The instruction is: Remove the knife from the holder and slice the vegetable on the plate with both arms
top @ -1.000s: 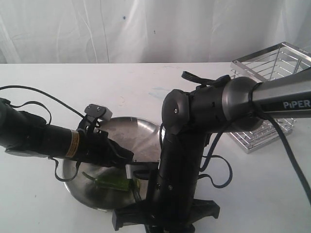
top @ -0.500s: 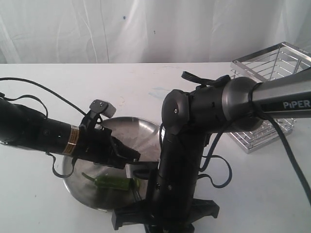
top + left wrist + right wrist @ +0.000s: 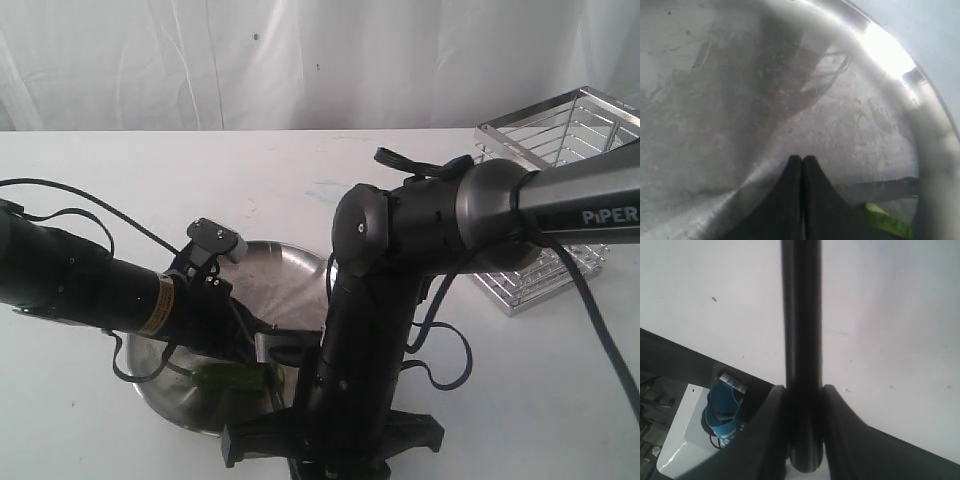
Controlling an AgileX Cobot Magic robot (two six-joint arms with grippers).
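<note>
The green chili, the vegetable (image 3: 235,377) (image 3: 887,220), lies on the near part of the steel plate (image 3: 285,262) (image 3: 790,75). My left gripper (image 3: 262,340) (image 3: 802,159) is shut with nothing in it. It hovers low over the plate, just beside and above the chili. My right gripper (image 3: 804,390) is shut on the black knife (image 3: 801,330), which runs straight out between its fingers. In the exterior view the thick right arm (image 3: 400,230) bends down over the plate's near right edge and leaves that gripper's body in view. The chrome wire holder (image 3: 560,130) stands at the far right.
Both arms crowd the plate's near side, and the left arm (image 3: 90,290) reaches in from the left with loose cables. A white curtain hangs behind the white table (image 3: 200,170). A thin grey strip (image 3: 880,189) crosses the plate next to the chili.
The left arm has shifted a little toward the near side of the plate. The right arm has sunk slightly and shifted left. Both grippers stay as they were.
</note>
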